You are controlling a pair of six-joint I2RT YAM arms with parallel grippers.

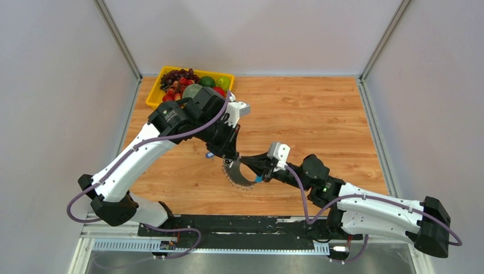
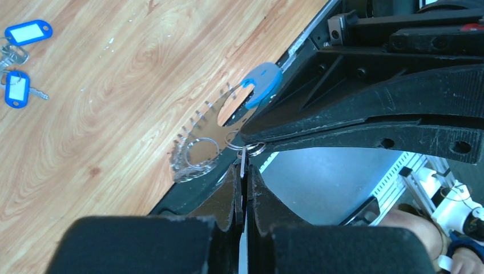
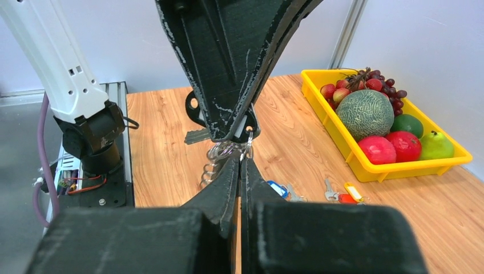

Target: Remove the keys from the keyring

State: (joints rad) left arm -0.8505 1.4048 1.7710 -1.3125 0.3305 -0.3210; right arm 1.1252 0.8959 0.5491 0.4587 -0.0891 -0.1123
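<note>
The keyring [image 1: 236, 178] hangs above the table between both grippers, a hoop fringed with silvery pieces [image 2: 195, 155] and a blue plastic arc [image 2: 261, 84]. My left gripper [image 1: 229, 155] is shut on a thin silvery key [image 2: 243, 157] at the hoop's small rings. In the left wrist view my left gripper [image 2: 244, 166] meets my right gripper [image 2: 249, 135] tip to tip. My right gripper [image 1: 251, 167] is shut on the keyring's rings [image 3: 226, 150]. In the right wrist view my right gripper [image 3: 240, 157] sits just under my left gripper [image 3: 237, 136]. Loose keys lie on the table: blue-tagged ones [image 2: 25, 32], another blue-tagged one [image 3: 278, 188], a bare key [image 3: 328, 189] and yellow and red tags [image 3: 352, 192].
A yellow tray [image 1: 153, 94] of fruit stands at the table's back left; it also shows in the right wrist view [image 3: 365, 168]. The arms' black base rail [image 1: 245, 225] runs along the near edge. Grey walls close in the sides and back.
</note>
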